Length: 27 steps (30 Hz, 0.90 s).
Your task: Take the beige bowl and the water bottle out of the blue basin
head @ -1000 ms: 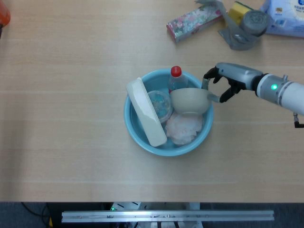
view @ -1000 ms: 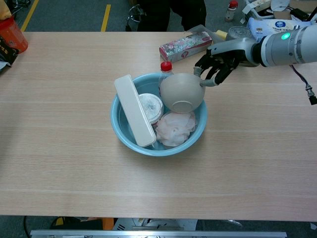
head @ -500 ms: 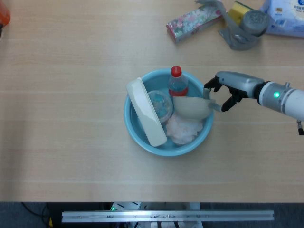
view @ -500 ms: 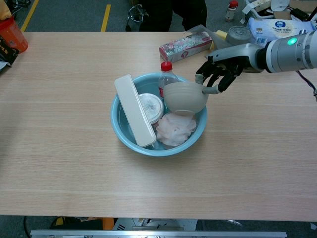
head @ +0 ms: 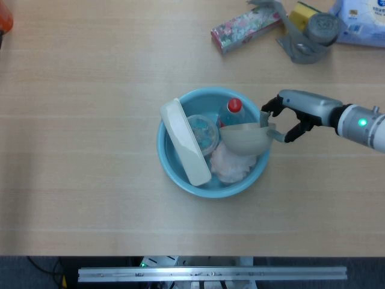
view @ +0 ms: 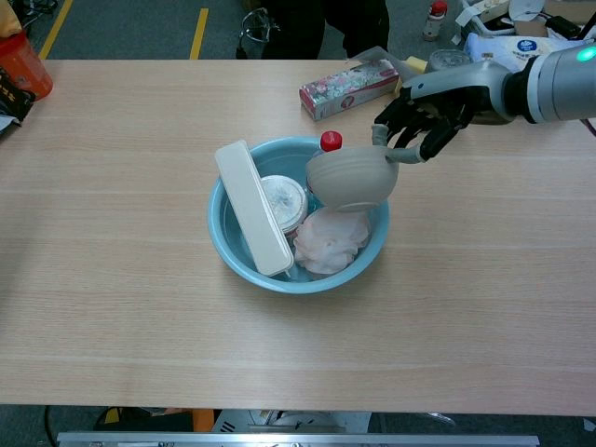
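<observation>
Head view: blue basin (head: 174,165) at frame centre, bare table (head: 90,198) on its left and lower sides | right hand (head: 287,115) pinches beige bowl (head: 245,138) at its rim, above basin's right edge | water bottle (head: 231,111) inside basin, behind bowl.

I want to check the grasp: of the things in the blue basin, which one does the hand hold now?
The beige bowl. The right hand pinches its rim; the water bottle, white box and pink cloth lie untouched in the blue basin.
</observation>
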Available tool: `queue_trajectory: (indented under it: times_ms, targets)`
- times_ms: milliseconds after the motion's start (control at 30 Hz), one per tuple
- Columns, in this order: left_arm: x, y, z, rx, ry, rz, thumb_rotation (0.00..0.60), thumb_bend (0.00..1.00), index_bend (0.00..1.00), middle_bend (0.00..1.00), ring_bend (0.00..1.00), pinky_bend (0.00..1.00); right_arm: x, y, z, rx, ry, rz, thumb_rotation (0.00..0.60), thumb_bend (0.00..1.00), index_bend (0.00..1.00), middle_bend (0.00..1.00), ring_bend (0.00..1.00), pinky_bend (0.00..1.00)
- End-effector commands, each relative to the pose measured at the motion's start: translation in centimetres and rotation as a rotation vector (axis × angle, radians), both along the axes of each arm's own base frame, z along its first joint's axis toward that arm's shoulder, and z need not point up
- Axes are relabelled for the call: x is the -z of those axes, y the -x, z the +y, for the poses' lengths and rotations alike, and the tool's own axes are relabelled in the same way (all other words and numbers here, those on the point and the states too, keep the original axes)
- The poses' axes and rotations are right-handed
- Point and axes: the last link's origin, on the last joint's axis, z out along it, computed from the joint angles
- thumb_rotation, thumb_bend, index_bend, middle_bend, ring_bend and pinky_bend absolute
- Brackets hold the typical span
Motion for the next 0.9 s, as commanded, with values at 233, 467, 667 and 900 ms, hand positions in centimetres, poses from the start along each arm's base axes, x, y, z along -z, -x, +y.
queue_trajectory:
  times_ms: [233, 467, 667, 900]
  targets:
    - [0.0, -0.2, 0.3, 0.012, 0.001, 0.001, 0.6, 0.36, 0.19, 0.16, 0.16, 0.04, -4.4, 0.9, 0.8, 0.007, 0.072, -0.009, 0.6, 0.46, 0.66, 0.46, 0.19, 0.22]
    - [0.2, -0.5, 0.7, 0.028, 0.011, 0.0, 0.6, 0.36, 0.19, 0.16, 0.16, 0.04, -7.2, 4.1, 0.7, 0.044, 0.177, 0.063, 0.6, 0.46, 0.66, 0.46, 0.19, 0.22]
    - [0.7, -0.9, 1.0, 0.047, 0.026, -0.003, 0.6, 0.36, 0.19, 0.16, 0.16, 0.04, -7.8, 7.2, -0.6, 0.074, 0.276, 0.145, 0.6, 0.46, 0.66, 0.46, 0.19, 0.22]
    - [0.7, -1.0, 0.9, 0.045, 0.027, -0.002, 0.6, 0.36, 0.19, 0.16, 0.16, 0.04, -6.4, 9.8, -3.2, 0.109, 0.31, 0.225, 0.6, 0.46, 0.66, 0.46, 0.19, 0.22]
